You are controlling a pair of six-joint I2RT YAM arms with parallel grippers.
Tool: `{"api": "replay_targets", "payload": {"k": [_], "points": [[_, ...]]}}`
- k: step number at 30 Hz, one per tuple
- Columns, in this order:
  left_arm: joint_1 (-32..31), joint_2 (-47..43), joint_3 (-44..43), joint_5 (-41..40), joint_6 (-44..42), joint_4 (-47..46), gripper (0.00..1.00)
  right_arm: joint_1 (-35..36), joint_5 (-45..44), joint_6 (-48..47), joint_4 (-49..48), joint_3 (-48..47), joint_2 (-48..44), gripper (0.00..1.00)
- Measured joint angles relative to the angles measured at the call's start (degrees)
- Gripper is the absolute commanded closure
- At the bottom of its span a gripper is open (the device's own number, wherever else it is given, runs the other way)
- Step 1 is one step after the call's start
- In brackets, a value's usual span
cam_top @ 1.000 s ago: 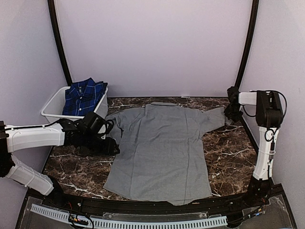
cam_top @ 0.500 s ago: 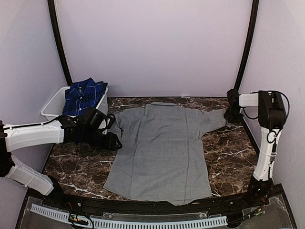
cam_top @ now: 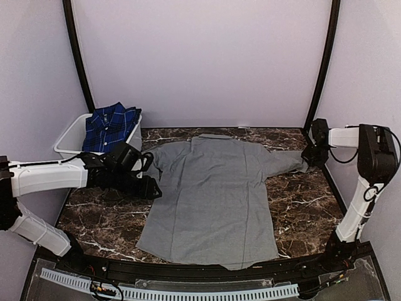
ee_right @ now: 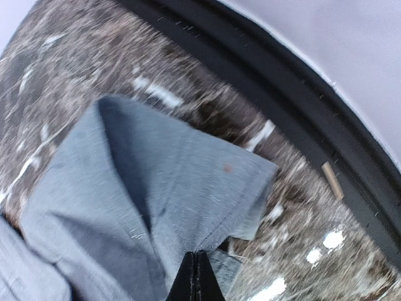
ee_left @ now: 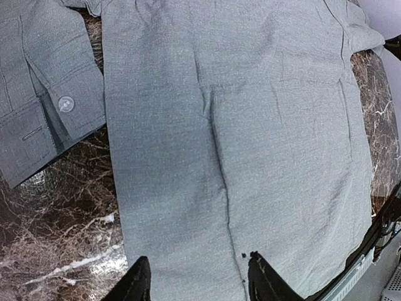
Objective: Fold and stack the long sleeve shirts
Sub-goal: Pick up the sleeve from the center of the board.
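Top external view: at the far left a white plastic tub (cam_top: 67, 143) stands at the back corner of the dark marble-patterned worktop (cam_top: 106, 226). A navy-and-blue plaid collared shirt (cam_top: 111, 125) lies bundled in it, heaped above the rim. Just in front of the tub the left gripper (cam_top: 150, 187) reaches in from the left, at the left edge of a plain mid-grey button-up shirt (cam_top: 213, 200).

That shirt is spread flat across the middle of the worktop, collar toward the back wall and hem at the near edge. In the left wrist view the left gripper (ee_left: 197, 279) has its jaws about half apart over the shirt's body, with nothing between them. The fingertips do not touch the cloth. To its left the sleeve cuff, with one pale button (ee_left: 66, 103), lies on the worktop beside the body.

On the right, the other sleeve stretches out to the right gripper (cam_top: 309, 157) near the worktop's right edge. In the right wrist view the right gripper (ee_right: 197, 276) is fully closed, pinching the grey cloth at the sleeve end.
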State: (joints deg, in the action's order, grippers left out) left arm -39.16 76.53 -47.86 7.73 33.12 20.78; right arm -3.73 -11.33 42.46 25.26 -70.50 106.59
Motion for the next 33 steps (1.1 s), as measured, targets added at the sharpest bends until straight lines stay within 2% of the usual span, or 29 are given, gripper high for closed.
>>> {"api": "replay_targets", "payload": {"k": [7,13,18,24,29,33], "points": [[0.00,1.49,0.00,0.70,-0.04,-0.63,0.48,3.02,2.32,0.44,-1.20,3.72,-6.47,1.00],[0.00,2.43,-0.92,0.87,-0.39,-0.66,0.48,2.36,-2.03,-1.88,1.27,3.23,-12.35,1.00],[0.00,3.56,-2.21,1.09,-0.57,-0.92,0.48,-0.46,-6.36,-5.11,4.46,0.15,-15.74,1.00],[0.00,4.48,-2.67,1.44,-0.55,-0.94,0.49,-1.68,-9.77,-10.49,5.66,-7.80,-16.06,1.00],[0.00,4.68,-2.69,1.44,-0.50,-0.94,0.49,-1.60,-10.19,-15.45,4.04,-13.35,-16.06,1.00],[0.00,5.09,-2.71,1.46,-0.33,-0.94,0.49,-1.42,-9.07,-19.17,0.20,-14.34,-16.28,1.00]]}}
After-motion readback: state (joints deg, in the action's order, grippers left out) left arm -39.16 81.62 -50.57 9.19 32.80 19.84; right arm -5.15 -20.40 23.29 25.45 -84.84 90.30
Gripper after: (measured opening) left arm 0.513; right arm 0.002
